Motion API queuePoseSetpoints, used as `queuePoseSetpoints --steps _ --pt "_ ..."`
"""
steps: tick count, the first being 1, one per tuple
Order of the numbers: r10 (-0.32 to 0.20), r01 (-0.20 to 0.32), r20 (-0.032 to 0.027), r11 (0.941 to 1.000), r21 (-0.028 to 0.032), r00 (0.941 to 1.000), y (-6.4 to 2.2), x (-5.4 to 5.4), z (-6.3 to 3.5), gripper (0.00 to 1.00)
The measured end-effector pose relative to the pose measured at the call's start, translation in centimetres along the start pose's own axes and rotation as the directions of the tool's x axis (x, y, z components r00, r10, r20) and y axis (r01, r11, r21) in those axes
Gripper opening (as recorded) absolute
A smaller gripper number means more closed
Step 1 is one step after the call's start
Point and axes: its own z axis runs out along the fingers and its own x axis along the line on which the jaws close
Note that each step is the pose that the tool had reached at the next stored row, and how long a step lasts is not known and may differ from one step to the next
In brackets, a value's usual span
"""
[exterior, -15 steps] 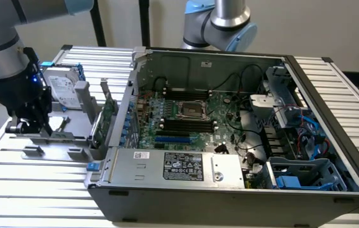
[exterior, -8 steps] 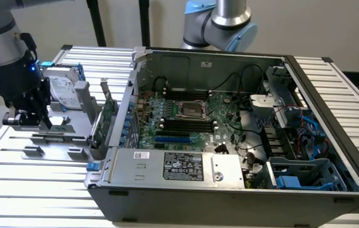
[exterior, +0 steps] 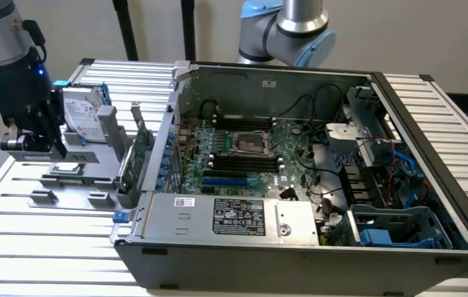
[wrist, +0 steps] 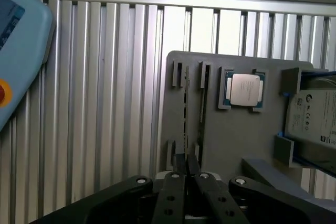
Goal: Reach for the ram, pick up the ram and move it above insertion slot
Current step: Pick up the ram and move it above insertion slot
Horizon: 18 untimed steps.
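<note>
Grey tray (wrist: 236, 140) holds a processor (wrist: 244, 88); tool (wrist: 186, 163) nearly closed, seemingly pinching the ram (wrist: 185, 114).

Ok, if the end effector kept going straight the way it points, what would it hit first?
Probably the grey holder, straight ahead of the end effector; the gap between them is unclear.

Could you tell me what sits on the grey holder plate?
A processor in its recess and a hard drive; what fills the narrow slots cannot be seen.
</note>
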Motion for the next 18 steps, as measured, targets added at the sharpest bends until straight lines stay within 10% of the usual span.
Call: queuePoseSetpoints --steps 18 --pt "-0.031 0.030 0.0558 0.9995 0.0031 0.9980 -3.70 0.1 -4.44 0.13"
